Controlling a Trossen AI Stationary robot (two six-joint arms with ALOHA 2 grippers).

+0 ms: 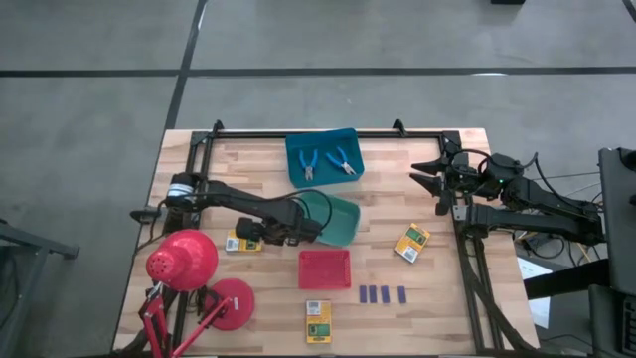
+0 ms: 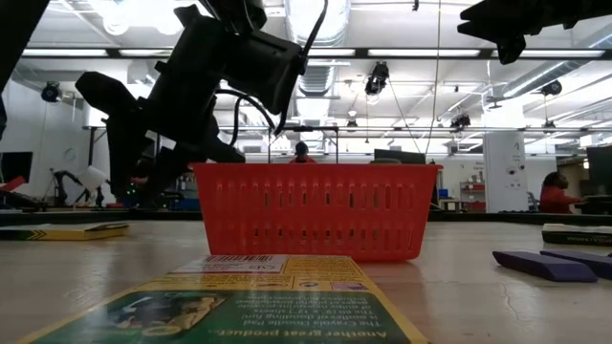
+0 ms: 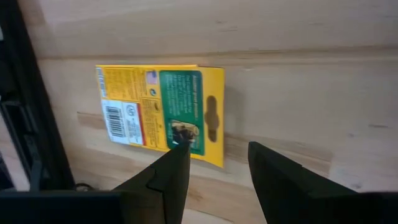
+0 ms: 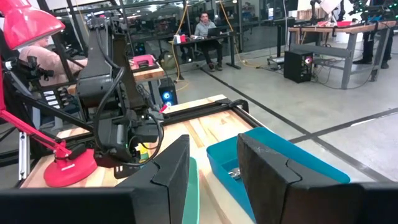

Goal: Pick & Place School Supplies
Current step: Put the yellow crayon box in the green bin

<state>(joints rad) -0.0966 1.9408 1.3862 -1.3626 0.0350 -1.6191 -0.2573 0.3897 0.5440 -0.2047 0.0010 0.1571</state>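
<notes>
Three flat yellow-and-green boxes lie on the table: one (image 1: pixel 237 245) near the left, one (image 1: pixel 411 242) toward the right, one (image 1: pixel 318 320) at the near edge. Several dark purple blocks (image 1: pixel 383 293) sit in a row near the red tray. Two blue-handled scissor-like tools (image 1: pixel 324 161) lie in the blue tray. My left gripper (image 3: pixel 217 158) is open just over the left box (image 3: pixel 161 115), near its hang-tab end, touching nothing that I can see. My right gripper (image 1: pixel 431 171) is open above the table's far right corner, away from all of them.
A blue tray (image 1: pixel 298 149) stands at the far middle, a green tray (image 1: pixel 343 224) beside my left wrist and a red tray (image 1: pixel 325 268) in the middle. A red desk lamp (image 1: pixel 184 261) with its base (image 1: pixel 231 303) fills the near left corner. A black frame (image 1: pixel 467 259) borders the table.
</notes>
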